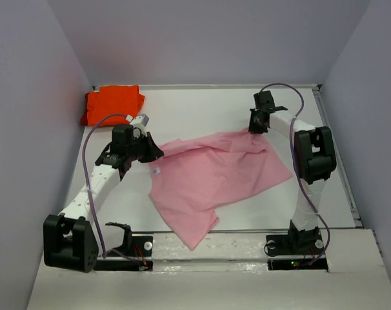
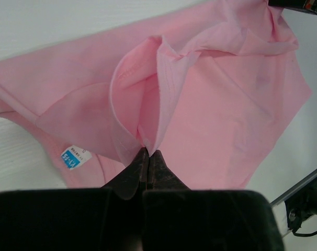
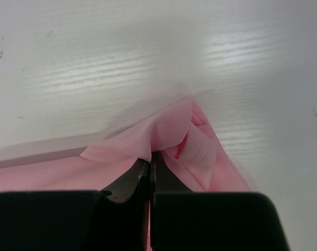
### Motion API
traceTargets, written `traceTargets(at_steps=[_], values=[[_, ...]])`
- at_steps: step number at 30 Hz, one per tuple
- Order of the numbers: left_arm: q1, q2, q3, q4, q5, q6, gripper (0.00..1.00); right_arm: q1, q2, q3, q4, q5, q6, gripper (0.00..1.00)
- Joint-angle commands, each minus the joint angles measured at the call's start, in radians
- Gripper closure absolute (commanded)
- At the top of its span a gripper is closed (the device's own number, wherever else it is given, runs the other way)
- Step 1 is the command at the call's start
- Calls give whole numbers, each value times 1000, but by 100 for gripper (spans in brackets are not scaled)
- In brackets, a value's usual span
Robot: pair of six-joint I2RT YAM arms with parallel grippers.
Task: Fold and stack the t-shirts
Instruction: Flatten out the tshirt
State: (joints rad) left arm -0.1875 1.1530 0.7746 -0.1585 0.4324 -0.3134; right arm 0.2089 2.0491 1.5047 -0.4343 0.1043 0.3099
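Both tools pinch the pink t-shirt (image 1: 215, 177), spread mid-counter (image 1: 202, 110).
Left tool (image 2: 148, 154) is clamped on a left-side fold and right tool (image 3: 149, 162) on the far-right corner. The shirt's long axis slants from far right to near centre. The folded orange t-shirt (image 1: 113, 103) lies far left.

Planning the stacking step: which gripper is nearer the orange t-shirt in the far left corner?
Left. The left gripper pinches the pink t-shirt just right of the orange t-shirt; the right gripper pinches it much farther right.
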Motion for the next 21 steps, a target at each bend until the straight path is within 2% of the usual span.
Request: traceTargets(at_steps=[1, 11, 12, 13, 16, 18, 19, 21], values=[[3, -50, -6, -16, 0, 30, 100, -43, 26, 94, -27, 55, -20, 100], [3, -88, -52, -18, 22, 28, 100, -77, 74, 149, -47, 31, -19, 99], [2, -85, -55, -18, 23, 24, 100, -77, 74, 147, -47, 12, -17, 93], [3, -76, -61, -18, 35, 20, 100, -77, 74, 144, -47, 3, -14, 76], [3, -94, -77, 5, 75, -7, 95, -77, 65, 134, -47, -20, -9, 51], [2, -113, -86, 23, 136, -38, 90, -77, 51, 127, -46, -23, -14, 44], [2, -131, -99, 49, 191, -73, 84, -77, 46, 123, -46, -26, -17, 40], [-6, -148, -113, 83, 247, -102, 70, -77, 37, 121, -46, -26, -17, 37]])
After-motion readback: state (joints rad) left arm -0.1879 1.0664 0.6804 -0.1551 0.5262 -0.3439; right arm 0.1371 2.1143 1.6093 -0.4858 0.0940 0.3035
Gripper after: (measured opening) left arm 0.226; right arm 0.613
